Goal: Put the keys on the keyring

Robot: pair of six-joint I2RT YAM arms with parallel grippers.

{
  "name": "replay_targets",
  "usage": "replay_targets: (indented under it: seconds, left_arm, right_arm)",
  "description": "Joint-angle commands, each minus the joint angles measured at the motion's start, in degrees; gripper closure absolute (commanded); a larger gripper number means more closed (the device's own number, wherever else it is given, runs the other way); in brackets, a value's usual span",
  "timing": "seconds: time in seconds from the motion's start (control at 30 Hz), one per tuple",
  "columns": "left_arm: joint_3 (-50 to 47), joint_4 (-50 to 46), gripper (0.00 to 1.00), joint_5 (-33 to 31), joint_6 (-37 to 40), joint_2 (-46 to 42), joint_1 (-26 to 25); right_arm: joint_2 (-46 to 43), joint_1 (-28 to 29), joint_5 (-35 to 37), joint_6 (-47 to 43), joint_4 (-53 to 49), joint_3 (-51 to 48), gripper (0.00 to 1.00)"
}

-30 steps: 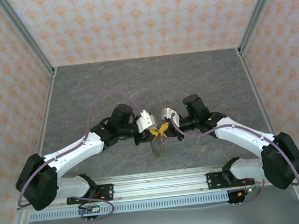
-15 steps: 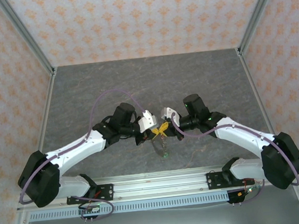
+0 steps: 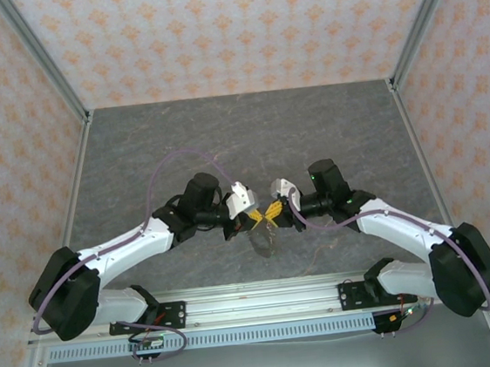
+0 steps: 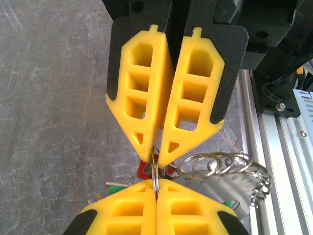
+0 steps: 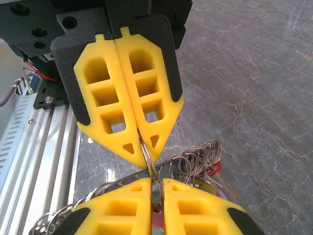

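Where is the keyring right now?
In the top view the keyring is mid-table, just beyond the front rail; wrist views show it pinched by the left gripper, with the right gripper slightly open around it.

Finger pads [image 4: 122, 215] of left gripper [image 4: 156, 185] and right gripper [image 5: 157, 182]: matt yellow plastic, ribbed with cut-outs, on matt black backing plates [image 4: 225, 58]. Keyring [image 5: 146, 154] is thin, bright polished metal wire; keys [image 4: 230, 188] are dull grey flat metal on glossy silver rings, with a scrap of red plastic [image 4: 143, 171] among them. Worktop [image 4: 49, 122] is grey, veined and stone-look with a faint sheen; rail [image 5: 29, 147] along its near edge is brushed aluminium.
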Motion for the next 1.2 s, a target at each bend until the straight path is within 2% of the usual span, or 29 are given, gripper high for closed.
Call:
replay_targets:
  seconds: [0.0,0.23,0.4,0.47,0.57,0.63,0.73,0.83,1.07,1.17]
  left_arm:
    - [-0.8,7.4,1.0,3.2,-3.0,-1.8,0.1]
    - [-0.8,9.6,1.0,5.8,-4.5,-0.2,0.0]
    - [-1.0,9.4,1.0,5.6,-4.7,-0.4,0.0]
    - [-1.4,9.3,1.0,4.3,-4.8,-0.9,0.0]
    - [-0.4,4.0,0.88,1.1,-2.2,-1.6,0.0]
    - [0.4,-0.3,0.81,-1.0,0.3,-2.1,0.0]
    - [2.0,-4.9,0.77,-3.2,3.0,-2.4,-0.1]
    - [4.0,-8.7,0.75,-3.8,5.2,-1.9,-0.2]
    - [6.3,-9.2,0.74,-3.8,5.9,-0.2,-0.8]
    - [6.6,-9.7,0.74,-3.8,6.1,0.7,-0.9]
  right_arm:
    - [1.8,-0.7,-3.0,1.0,5.1,-0.7,0.89]
    - [3.4,-0.7,-4.7,2.8,8.8,-0.2,0.87]
    - [3.6,-0.7,-3.2,2.3,7.7,0.3,1.0]
    - [3.5,-0.8,-2.5,1.2,6.2,0.6,1.0]
    - [2.2,-0.7,-2.4,0.9,4.7,1.4,1.0]
    - [1.3,-0.4,-1.2,-0.7,1.4,2.7,1.0]
    - [1.0,0.7,1.7,-5.8,-7.7,6.3,1.0]
    - [1.0,1.7,4.1,-7.7,-11.7,8.2,1.0]
    - [1.0,4.0,7.6,-11.1,-19.2,12.2,1.0]
    - [0.2,4.1,7.2,-11.1,-19.2,12.8,1.0]
